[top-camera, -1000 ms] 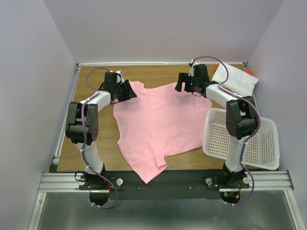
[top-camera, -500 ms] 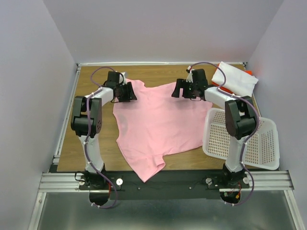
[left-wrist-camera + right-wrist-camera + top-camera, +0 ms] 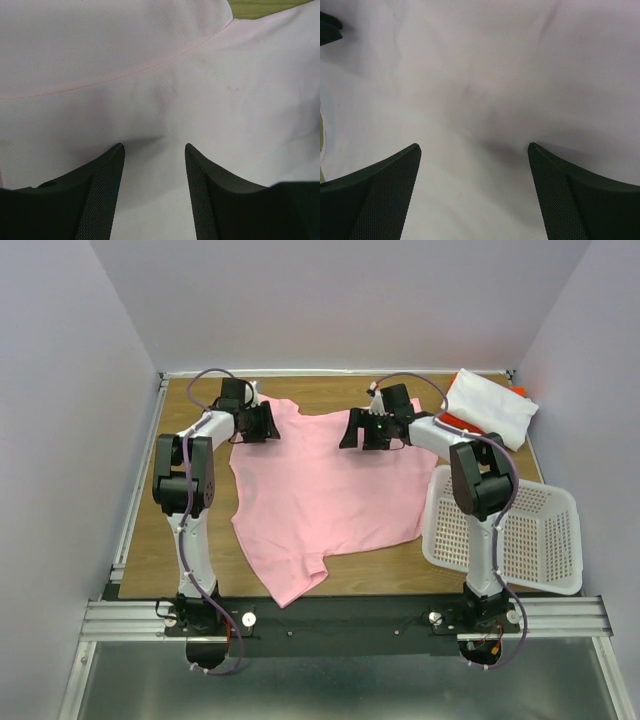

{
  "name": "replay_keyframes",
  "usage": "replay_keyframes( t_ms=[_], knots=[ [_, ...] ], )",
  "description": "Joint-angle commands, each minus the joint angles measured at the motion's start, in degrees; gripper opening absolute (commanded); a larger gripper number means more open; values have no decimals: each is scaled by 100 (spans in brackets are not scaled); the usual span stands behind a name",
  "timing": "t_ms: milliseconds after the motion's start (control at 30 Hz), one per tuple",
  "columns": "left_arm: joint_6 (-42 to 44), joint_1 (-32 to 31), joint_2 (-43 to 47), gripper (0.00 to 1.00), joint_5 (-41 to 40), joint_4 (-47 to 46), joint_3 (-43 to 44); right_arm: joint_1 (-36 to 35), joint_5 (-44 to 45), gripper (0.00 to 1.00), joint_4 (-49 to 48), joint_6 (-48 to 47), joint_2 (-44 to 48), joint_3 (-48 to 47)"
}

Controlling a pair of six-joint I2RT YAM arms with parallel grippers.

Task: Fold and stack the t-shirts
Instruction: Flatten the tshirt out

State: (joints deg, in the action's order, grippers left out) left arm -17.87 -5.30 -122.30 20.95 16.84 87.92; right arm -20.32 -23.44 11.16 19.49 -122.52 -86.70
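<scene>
The light pink t-shirt (image 3: 325,490) lies spread on the wooden table, hem corner toward the near edge. My left gripper (image 3: 264,425) rests over its far-left shoulder; in the left wrist view the jaws (image 3: 154,150) stand apart over flat pink cloth (image 3: 150,75) with a seam across it. My right gripper (image 3: 349,431) is over the shirt's far middle; its jaws (image 3: 475,150) are wide apart over smooth pink cloth (image 3: 485,75), with nothing pinched. The white t-shirt (image 3: 488,405) lies folded at the far right on the orange-red one (image 3: 455,422).
A white perforated basket (image 3: 510,530) stands at the right, touching the pink shirt's right edge. Bare wood (image 3: 180,530) shows left of the shirt. Purple walls enclose the table on three sides.
The right gripper has moved left, toward the left gripper. The pink shirt has shifted left and away from the near edge, its top edge lying flat between the grippers.
</scene>
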Motion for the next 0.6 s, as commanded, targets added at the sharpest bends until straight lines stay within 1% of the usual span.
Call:
replay_keyframes(
  t_ms=[0, 167, 267, 333, 433, 567],
  knots=[
    [134, 204, -338, 61, -302, 487, 155, -122, -354, 94, 571, -41, -386, -400],
    [143, 433, -514, 61, -214, 627, 488, -210, -512, 94, 826, -76, -676, -831],
    [178, 477, -724, 60, -232, 776, 849, -227, -644, 94, 1071, -85, -922, -1243],
    [196, 477, -848, 60, -223, 873, 1112, -218, -714, 94, 1317, -181, -1107, -1717],
    [231, 486, -971, 60, -275, 1040, 1473, -227, -557, 94, 1810, -401, -1160, -2254],
    [301, 477, -849, 60, -363, 1146, 1815, -227, -451, 95, 1925, -533, -1029, -2545]
  ],
)
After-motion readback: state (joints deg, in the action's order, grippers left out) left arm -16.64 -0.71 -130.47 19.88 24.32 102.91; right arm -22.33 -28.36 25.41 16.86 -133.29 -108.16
